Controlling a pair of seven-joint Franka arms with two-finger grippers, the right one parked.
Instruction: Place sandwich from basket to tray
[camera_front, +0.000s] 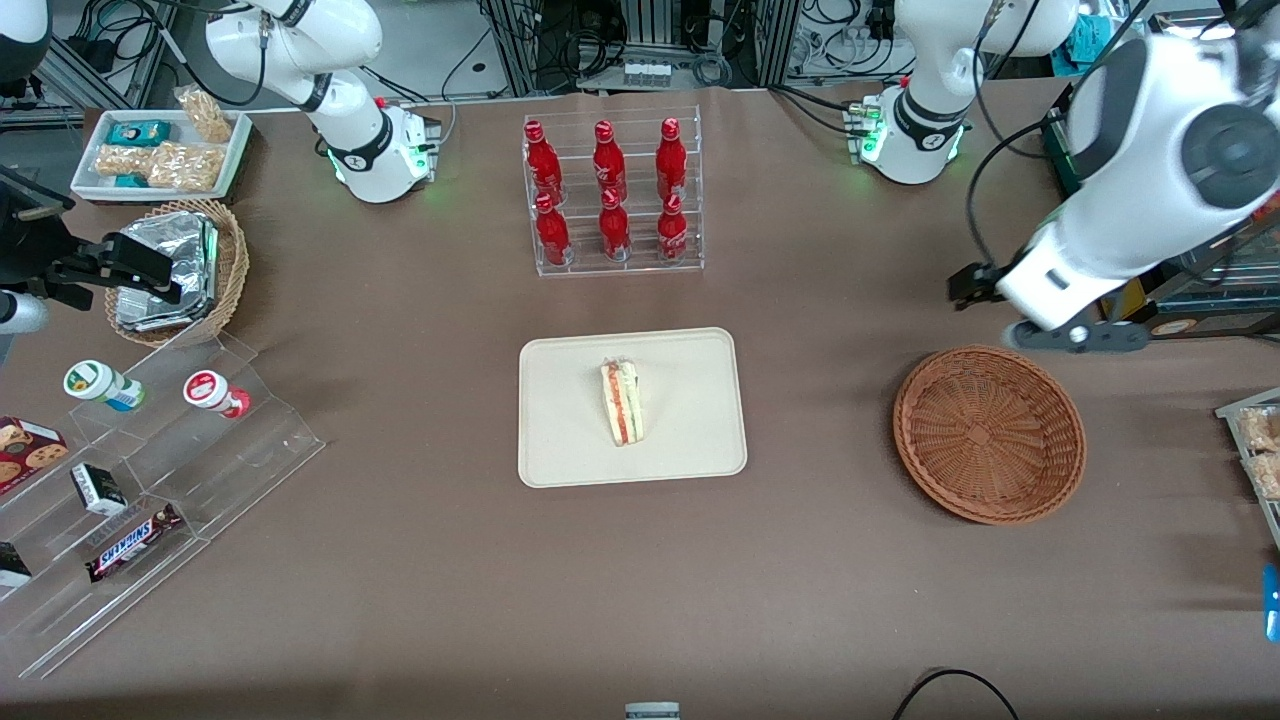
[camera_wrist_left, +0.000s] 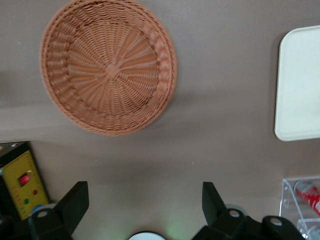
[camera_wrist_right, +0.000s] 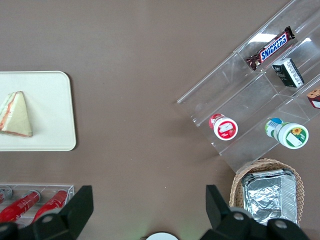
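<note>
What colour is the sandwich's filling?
Red-orange and green layers between pale bread on the sandwich, clearest in the front view.

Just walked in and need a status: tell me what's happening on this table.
The sandwich lies on the cream tray, and the reddish-brown basket has nothing in it. The left arm's gripper hangs open above the table beside the basket, farther from the front camera, holding nothing. Judging by that, the transfer isn't done yet.
</note>
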